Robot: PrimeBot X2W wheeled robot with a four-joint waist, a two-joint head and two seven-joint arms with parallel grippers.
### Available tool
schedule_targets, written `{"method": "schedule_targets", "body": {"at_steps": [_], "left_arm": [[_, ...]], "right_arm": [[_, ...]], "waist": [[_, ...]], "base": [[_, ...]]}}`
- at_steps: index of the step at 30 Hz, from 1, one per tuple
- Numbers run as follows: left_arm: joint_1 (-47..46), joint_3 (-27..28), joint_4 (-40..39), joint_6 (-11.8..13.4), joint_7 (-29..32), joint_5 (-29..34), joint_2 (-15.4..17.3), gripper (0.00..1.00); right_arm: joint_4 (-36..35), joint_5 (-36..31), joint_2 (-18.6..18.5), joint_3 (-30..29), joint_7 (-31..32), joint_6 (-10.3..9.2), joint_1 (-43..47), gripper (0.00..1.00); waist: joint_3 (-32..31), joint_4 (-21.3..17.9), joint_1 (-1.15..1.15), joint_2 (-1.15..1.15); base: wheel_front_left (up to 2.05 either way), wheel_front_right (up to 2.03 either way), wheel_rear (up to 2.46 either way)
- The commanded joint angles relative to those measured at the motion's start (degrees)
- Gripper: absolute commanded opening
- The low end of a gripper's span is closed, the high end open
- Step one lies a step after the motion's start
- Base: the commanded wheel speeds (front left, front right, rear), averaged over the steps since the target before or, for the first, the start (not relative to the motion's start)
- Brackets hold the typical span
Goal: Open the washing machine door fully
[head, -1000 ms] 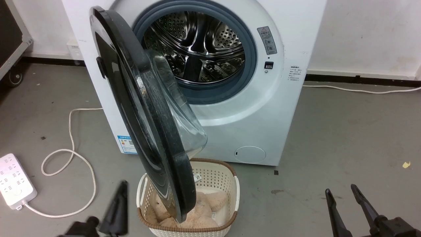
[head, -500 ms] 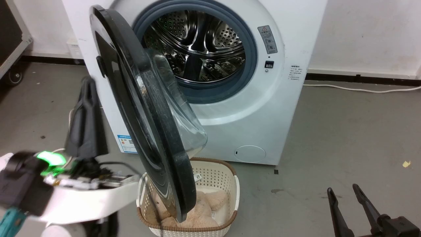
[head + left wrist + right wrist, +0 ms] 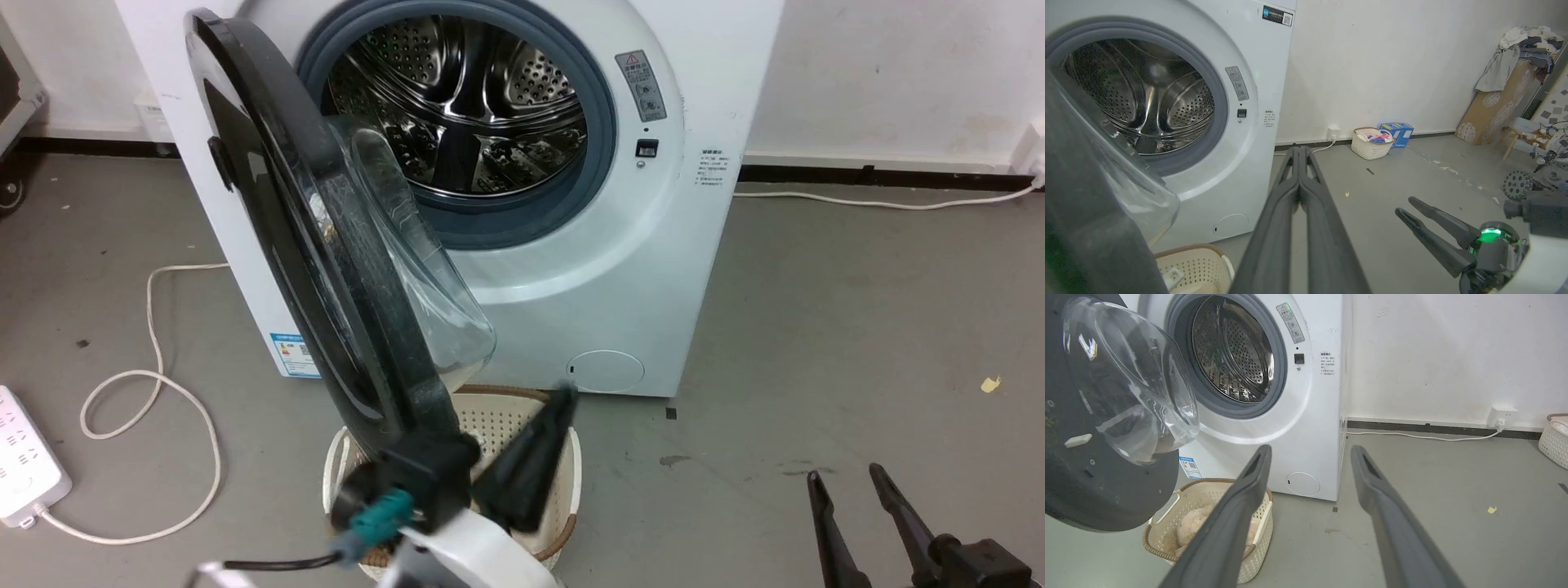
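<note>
Shifted from the 9 o'clock side, the left gripper (image 3: 562,400) is being held at 6 o'clock, fingers together. The washing machine door (image 3: 269,188) is being left part-open at 10 o'clock; the right gripper (image 3: 845,475) is being held apart at 5 o'clock.

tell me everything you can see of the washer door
The door is a round glossy black disc with a bulging clear glass bowl on its inner face. It stands partly open, swung out over the basket, edge-on in the head view. The shut left gripper is beside its lower edge; I cannot tell if they touch.
</note>
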Motion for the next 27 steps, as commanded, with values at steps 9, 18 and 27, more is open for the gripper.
{"method": "schedule_targets", "body": {"at_steps": [9, 18, 27], "left_arm": [[1.53, 1.81, 13.45, 4.18, -3.22, 0.88, 0.22, 0.0], [-0.26, 5.49, 21.32, 6.0, -10.03, 0.03, 0.32, 0.0], [2.62, 4.88, 21.76, 6.37, -11.26, -0.38, 0.71, 0.0]], "right_arm": [[0.73, 0.14, 0.21, 0.3, -0.01, -0.05, -1.02, 1.0], [0.72, -0.1, 0.21, 0.45, 0.66, -0.05, -0.73, 1.0], [1.1, 0.62, 0.21, 0.23, 0.67, -0.05, 0.0, 1.0]], "waist": [[1.02, -0.19, 0.0, 0.0], [1.9, 1.57, 0.0, 0.0], [0.37, 8.65, 0.0, 0.0]], "base": [[0.0, 0.0, 0.0], [0.0, 0.0, 0.0], [0.0, 0.0, 0.0]]}}
